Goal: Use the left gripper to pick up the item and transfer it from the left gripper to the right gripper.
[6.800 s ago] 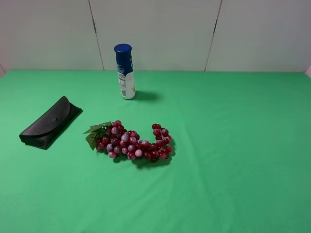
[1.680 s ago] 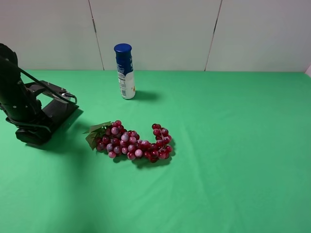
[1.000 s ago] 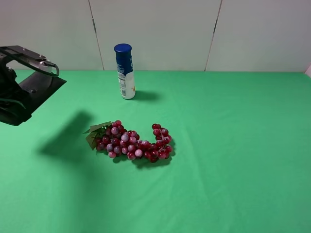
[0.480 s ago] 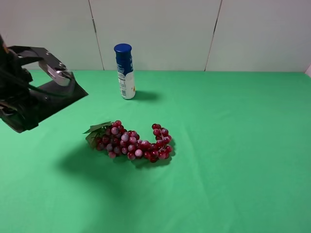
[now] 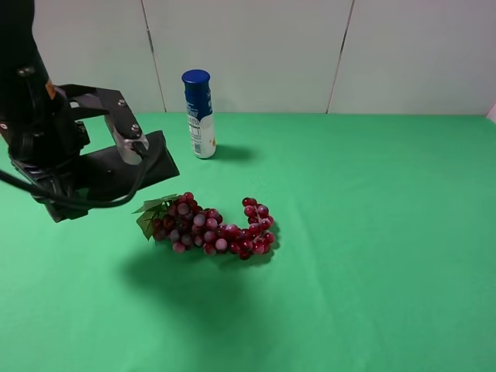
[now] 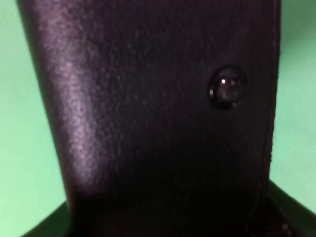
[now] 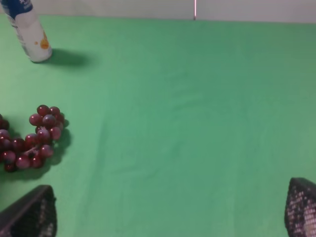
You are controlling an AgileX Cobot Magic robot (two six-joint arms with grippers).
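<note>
My left gripper (image 5: 99, 175) is shut on the black glasses case (image 5: 149, 160) and holds it in the air over the left of the green table, just left of the grape bunch. The case slants, its far end toward the bottle. In the left wrist view the case (image 6: 148, 113) fills the picture, its snap button (image 6: 227, 89) showing, with dark fingers (image 6: 291, 212) at the edges. My right gripper (image 7: 165, 217) is open and empty, high over bare cloth; it is out of the exterior high view.
A red grape bunch (image 5: 209, 226) with green leaves lies at the table's middle left; it also shows in the right wrist view (image 7: 29, 138). A blue-capped white-and-blue bottle (image 5: 199, 115) stands at the back near the wall. Green cloth (image 5: 372, 232) covers the table.
My left gripper has closed on the case, lifted it off the cloth and carried it right, toward the grapes. The grapes and bottle have not moved.
</note>
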